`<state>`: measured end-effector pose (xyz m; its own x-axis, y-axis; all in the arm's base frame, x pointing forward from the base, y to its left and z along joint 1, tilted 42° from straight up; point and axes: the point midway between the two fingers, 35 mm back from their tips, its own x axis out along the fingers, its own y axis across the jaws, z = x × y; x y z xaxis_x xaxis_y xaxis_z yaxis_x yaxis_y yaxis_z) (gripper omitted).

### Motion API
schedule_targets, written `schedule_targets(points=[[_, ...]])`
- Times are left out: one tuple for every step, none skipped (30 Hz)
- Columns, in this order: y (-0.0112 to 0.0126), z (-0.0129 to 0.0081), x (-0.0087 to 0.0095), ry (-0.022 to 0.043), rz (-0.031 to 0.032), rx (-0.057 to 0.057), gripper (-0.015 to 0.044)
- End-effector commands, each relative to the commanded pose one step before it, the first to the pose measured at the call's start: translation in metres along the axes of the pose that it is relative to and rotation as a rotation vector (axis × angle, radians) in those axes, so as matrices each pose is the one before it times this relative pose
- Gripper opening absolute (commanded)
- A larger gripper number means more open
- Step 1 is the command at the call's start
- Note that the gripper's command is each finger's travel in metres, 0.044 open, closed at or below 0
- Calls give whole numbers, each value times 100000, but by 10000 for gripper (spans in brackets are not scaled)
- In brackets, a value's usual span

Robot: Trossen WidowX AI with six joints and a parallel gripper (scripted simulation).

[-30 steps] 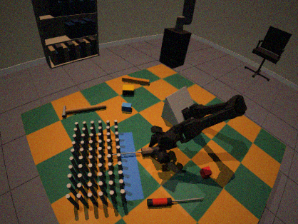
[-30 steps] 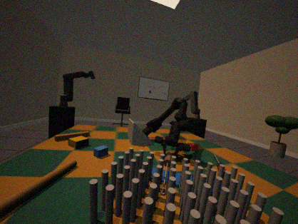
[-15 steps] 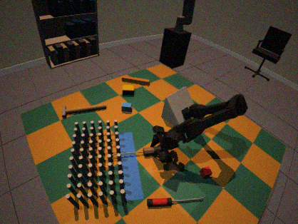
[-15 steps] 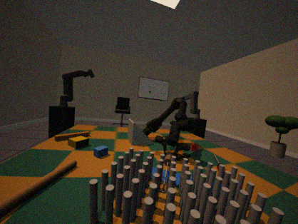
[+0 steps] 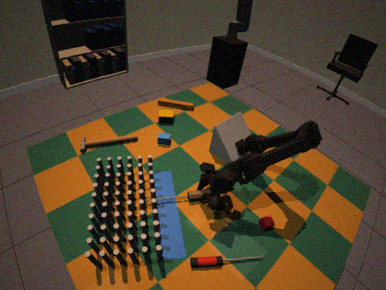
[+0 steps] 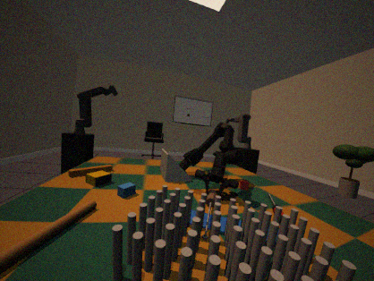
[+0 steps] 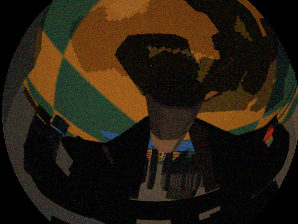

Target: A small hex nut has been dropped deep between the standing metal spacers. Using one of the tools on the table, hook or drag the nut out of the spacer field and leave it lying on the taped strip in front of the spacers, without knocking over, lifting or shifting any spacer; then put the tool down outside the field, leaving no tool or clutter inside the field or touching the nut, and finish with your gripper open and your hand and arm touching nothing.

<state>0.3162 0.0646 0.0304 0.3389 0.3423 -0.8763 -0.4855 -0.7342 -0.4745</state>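
Observation:
My gripper [image 5: 201,194] [image 7: 169,120] is shut on the tan handle of a hook tool [image 5: 194,195] [image 7: 170,124] and holds it low over the mat, just right of the blue taped strip [image 5: 170,222]. The tool's thin metal shaft [image 5: 166,199] lies across the strip, and its tip reaches in among the first rows of standing spacers [image 5: 121,208] [image 6: 206,243]. The spacers all stand upright. The hex nut is hidden among them; I cannot see it in any view.
A hammer [image 5: 108,141] lies behind the field. A red-handled screwdriver [image 5: 217,260] lies in front on the right, and a red cube [image 5: 266,223] sits near it. A blue cube [image 5: 163,138], a yellow block [image 5: 166,115], a wooden bar [image 5: 175,103] and a grey wedge [image 5: 228,136] lie farther back.

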Motion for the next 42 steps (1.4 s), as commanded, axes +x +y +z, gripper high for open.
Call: schedule_targets(points=[[2, 244, -199, 108, 92, 551, 0], [0, 51, -28, -4, 1, 1, 0], [0, 51, -28, -4, 1, 1, 0], [0, 51, -28, -4, 1, 1, 0], [0, 51, -28, -4, 1, 1, 0], [0, 51, -28, -4, 1, 1, 0], [0, 51, -28, -4, 1, 1, 0], [0, 51, -28, -4, 1, 1, 0], [0, 51, -28, -4, 1, 1, 0], [0, 51, -28, -4, 1, 1, 0], [0, 51, -28, -4, 1, 1, 0], [0, 51, -28, -4, 0, 1, 0], [0, 51, -28, -4, 0, 1, 0], [0, 51, -28, -4, 0, 1, 0], [0, 51, -28, -4, 0, 1, 0], [0, 51, -28, -4, 0, 2, 0], [0, 51, -28, -4, 0, 2, 0], [0, 51, -28, -4, 0, 2, 0], [0, 51, -28, -4, 0, 2, 0], [0, 51, -28, -4, 0, 2, 0], [0, 51, -28, -4, 0, 2, 0], [0, 51, -28, -4, 0, 2, 0], [0, 51, -28, -4, 0, 2, 0], [0, 51, -28, -4, 0, 2, 0], [0, 51, -28, -4, 0, 2, 0], [0, 51, -28, -4, 0, 2, 0], [0, 51, -28, -4, 0, 2, 0], [0, 51, -28, -4, 0, 2, 0], [0, 51, -28, -4, 0, 2, 0], [0, 51, -28, -4, 0, 2, 0], [0, 51, -28, -4, 0, 2, 0], [0, 51, -28, -4, 0, 2, 0], [0, 51, -28, -4, 0, 2, 0], [0, 51, -28, -4, 0, 2, 0], [0, 51, -28, -4, 0, 2, 0], [0, 51, -28, -4, 0, 2, 0], [0, 51, -28, -4, 0, 2, 0], [0, 51, -28, -4, 0, 2, 0], [0, 51, -28, -4, 0, 2, 0], [0, 51, -28, -4, 0, 2, 0], [0, 51, -28, -4, 0, 2, 0], [0, 51, -28, -4, 0, 2, 0]])
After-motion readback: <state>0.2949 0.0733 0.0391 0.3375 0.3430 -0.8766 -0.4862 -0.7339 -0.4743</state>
